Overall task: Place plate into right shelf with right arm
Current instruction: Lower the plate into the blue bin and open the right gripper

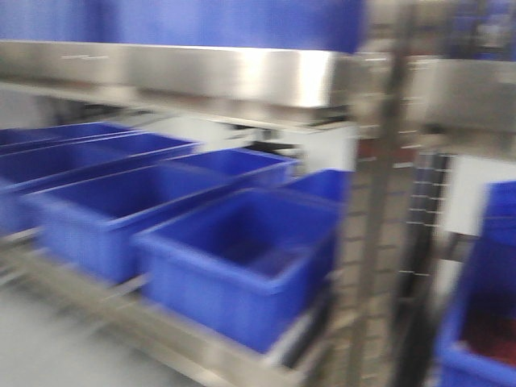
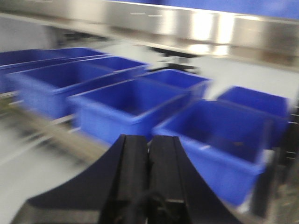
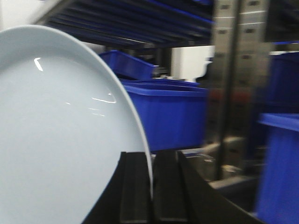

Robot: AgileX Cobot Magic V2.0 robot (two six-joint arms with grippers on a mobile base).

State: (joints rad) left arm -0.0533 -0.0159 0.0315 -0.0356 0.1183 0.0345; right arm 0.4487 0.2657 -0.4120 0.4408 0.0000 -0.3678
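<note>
The plate [image 3: 60, 140] stands nearly on edge and fills the left half of the right wrist view, its glossy white face catching a few highlights. Its rim is pinched between the two black fingers [image 3: 134, 186] of the right hand [image 3: 152, 186], which is clamped on it. Its lower part runs out of the frame, and no part that shows touches the shelf. Just beyond its edge is a blue bin [image 3: 168, 116], with another bin [image 3: 126, 63] farther back under dark rails. A grey perforated upright [image 3: 229, 84] stands right of them, and a further bin [image 3: 280, 163] sits at the right edge. All three views are smeared by blur. In the front view the shelf [image 1: 242, 76] shows a bright steel rail across the top. Below it a row of open blue bins [image 1: 242, 258] stands side by side on a lower steel rail, running back to the left. Uprights [image 1: 379, 242] rise to the right of the nearest bin. Past them is one more bin [image 1: 484, 322] holding something dark reddish, too blurred to name. In the left wrist view the left hand [image 2: 148, 158] has its fingers pressed together with nothing between them. It points toward the same kind of bin row [image 2: 135, 107] under a shiny rail [image 2: 201, 25].
</note>
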